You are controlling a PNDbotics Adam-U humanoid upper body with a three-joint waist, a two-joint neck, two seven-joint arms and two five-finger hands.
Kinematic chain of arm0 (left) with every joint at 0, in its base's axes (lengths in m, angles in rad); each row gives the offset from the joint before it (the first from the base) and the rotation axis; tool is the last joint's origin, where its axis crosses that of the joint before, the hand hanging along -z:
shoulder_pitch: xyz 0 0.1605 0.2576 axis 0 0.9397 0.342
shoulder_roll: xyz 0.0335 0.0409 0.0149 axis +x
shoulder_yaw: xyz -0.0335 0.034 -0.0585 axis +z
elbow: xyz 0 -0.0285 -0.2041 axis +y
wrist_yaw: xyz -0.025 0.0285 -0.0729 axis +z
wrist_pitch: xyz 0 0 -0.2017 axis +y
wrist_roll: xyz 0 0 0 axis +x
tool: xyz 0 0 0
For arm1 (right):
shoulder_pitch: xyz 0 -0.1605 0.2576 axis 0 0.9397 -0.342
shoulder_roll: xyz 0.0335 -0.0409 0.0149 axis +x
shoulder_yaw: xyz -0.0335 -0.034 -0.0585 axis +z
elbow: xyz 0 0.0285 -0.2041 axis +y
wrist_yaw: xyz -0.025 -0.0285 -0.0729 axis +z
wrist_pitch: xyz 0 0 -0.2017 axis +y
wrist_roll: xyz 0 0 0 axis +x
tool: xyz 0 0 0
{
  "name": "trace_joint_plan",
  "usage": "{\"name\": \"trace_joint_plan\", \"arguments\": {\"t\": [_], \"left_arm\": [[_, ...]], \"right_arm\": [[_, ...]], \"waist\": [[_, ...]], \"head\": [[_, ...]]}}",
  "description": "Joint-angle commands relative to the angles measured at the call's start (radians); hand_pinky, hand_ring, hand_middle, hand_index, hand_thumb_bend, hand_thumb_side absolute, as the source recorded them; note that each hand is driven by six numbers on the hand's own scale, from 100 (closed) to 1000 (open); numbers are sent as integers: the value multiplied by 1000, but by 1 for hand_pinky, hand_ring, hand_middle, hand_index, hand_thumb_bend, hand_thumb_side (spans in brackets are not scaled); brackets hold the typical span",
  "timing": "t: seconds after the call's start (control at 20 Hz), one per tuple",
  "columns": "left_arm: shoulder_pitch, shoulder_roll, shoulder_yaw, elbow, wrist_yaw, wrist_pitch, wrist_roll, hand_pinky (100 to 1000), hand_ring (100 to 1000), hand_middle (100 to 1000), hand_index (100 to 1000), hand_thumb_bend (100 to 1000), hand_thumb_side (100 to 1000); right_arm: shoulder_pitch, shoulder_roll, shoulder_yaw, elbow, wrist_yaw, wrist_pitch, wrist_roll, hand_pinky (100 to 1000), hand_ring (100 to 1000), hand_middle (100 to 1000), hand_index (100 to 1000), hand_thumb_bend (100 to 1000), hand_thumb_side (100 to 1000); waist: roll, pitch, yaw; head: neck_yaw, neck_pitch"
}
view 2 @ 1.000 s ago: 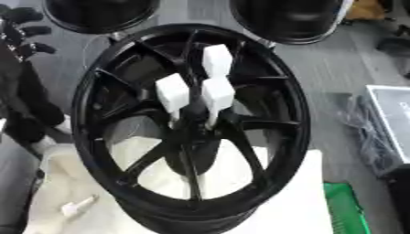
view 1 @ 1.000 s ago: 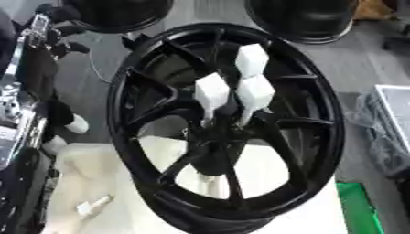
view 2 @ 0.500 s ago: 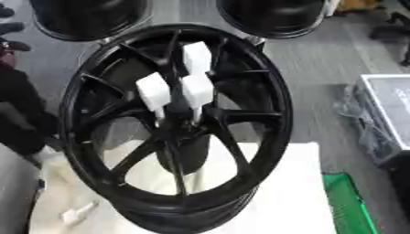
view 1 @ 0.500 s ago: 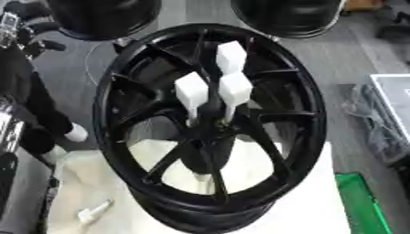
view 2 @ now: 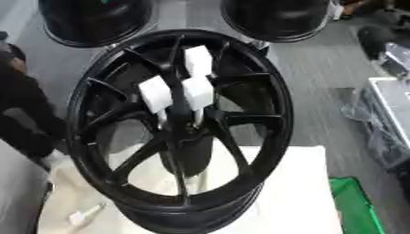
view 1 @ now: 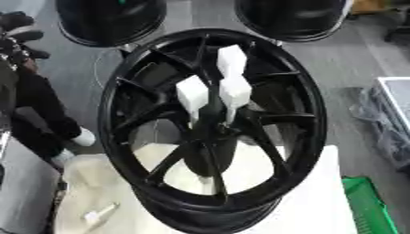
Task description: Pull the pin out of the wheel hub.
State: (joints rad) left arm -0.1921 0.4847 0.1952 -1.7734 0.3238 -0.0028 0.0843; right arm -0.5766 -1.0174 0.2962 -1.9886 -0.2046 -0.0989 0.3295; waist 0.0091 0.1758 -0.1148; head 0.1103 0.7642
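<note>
On a white table (view 1: 336, 201) over grey floor, we see the black wheel hub (view 1: 212, 128), three white-capped pins (view 1: 234, 93) upright at its centre; our left hand (view 1: 20, 39) at the hub's left, fingers open.

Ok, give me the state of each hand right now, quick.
Left hand: at the upper left edge, away from the wheel; fingers open, holding nothing.
Right hand: partly in view at the right edge.
</note>
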Motion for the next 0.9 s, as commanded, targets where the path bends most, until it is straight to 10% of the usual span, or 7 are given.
{"name": "trace_joint_plan", "arguments": {"t": [0.05,0.35,0.9], "left_arm": [[-3,36,17,-5,6,-3,6,587,742,742,775,100,775],[9,38,28,-5,6,-7,16,587,742,740,774,100,778],[21,38,37,-1,2,-5,22,587,743,741,772,100,775]], "right_arm": [[-35,6,21,-11,39,2,48,829,879,857,917,100,524],[-56,53,70,-11,43,8,110,822,882,866,945,100,633],[-96,128,117,-11,172,66,152,801,831,832,931,100,532]], "waist": [[-2,-10,4],[-9,-8,8],[-20,-18,57]], "head": [[-8,6],[-17,6],[-38,6]]}}
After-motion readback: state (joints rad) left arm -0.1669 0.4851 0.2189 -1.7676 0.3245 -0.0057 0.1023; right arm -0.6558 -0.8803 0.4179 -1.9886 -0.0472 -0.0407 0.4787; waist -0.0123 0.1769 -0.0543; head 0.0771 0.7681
